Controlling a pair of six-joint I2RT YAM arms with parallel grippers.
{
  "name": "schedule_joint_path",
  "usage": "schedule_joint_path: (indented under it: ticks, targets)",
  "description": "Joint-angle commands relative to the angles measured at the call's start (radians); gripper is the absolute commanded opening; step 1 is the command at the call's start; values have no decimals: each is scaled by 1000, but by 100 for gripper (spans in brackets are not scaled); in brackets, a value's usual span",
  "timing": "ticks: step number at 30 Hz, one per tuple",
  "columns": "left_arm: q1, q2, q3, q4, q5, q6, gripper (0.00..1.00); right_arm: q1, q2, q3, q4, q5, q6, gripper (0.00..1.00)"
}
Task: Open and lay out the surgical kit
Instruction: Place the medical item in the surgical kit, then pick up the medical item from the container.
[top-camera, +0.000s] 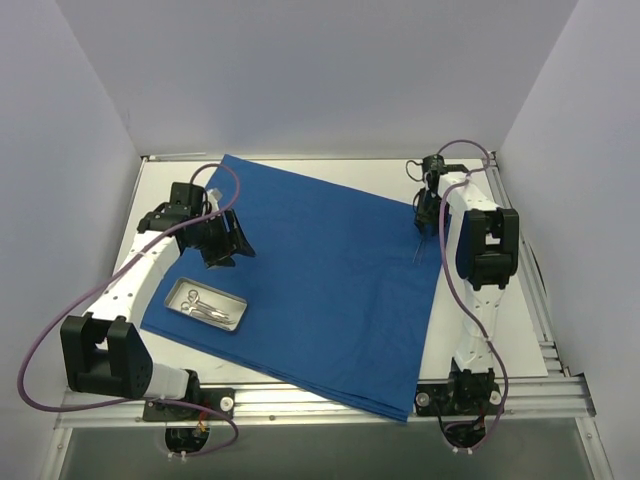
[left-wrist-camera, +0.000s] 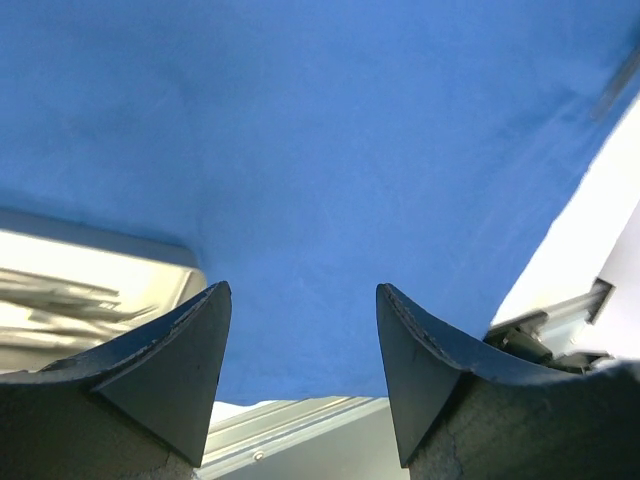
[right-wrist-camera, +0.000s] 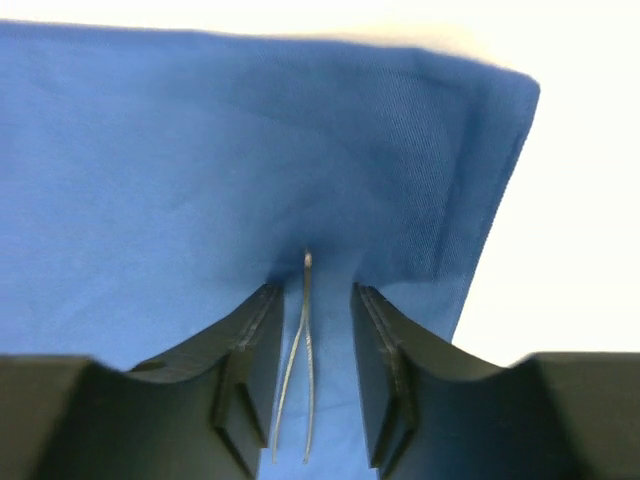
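Observation:
The royal-blue drape (top-camera: 330, 270) lies spread flat over the white table. A small shiny metal tray (top-camera: 215, 290) sits on its left part and holds thin silver scissor-like instruments (top-camera: 203, 306). My left gripper (top-camera: 228, 245) is open and empty above the drape, just behind the tray; the left wrist view shows the gripper (left-wrist-camera: 302, 286) over the drape (left-wrist-camera: 300, 130) with the tray (left-wrist-camera: 100, 262) at left. My right gripper (top-camera: 425, 225) is open at the drape's far right edge. In the right wrist view its fingers (right-wrist-camera: 250, 340) straddle silver tweezers (right-wrist-camera: 300, 370) lying on the cloth, without touching them.
An aluminium rail (top-camera: 320, 400) runs along the near table edge, also seen in the left wrist view (left-wrist-camera: 290, 415). Bare white table (top-camera: 500, 330) lies to the right of the drape. White walls close in the left, right and back.

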Motion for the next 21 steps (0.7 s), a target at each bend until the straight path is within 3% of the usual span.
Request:
schedule_joint_path:
  ticks: [1, 7, 10, 15, 21]
  targets:
    - [8, -45, 11, -72, -91, -18, 68, 42, -50, 75, -64, 53, -22, 36]
    - [34, -53, 19, -219, -267, -87, 68, 152, -133, 186, -131, 57, -41, 40]
    - [72, -65, -4, -283, -341, -125, 62, 212, -182, 200, -136, 22, -44, 39]
    - [201, -53, -92, -299, -331, -153, 59, 291, -268, 158, -134, -28, -38, 39]
    - [262, 10, -164, -252, -309, -178, 56, 374, -354, 66, -125, -64, -33, 39]
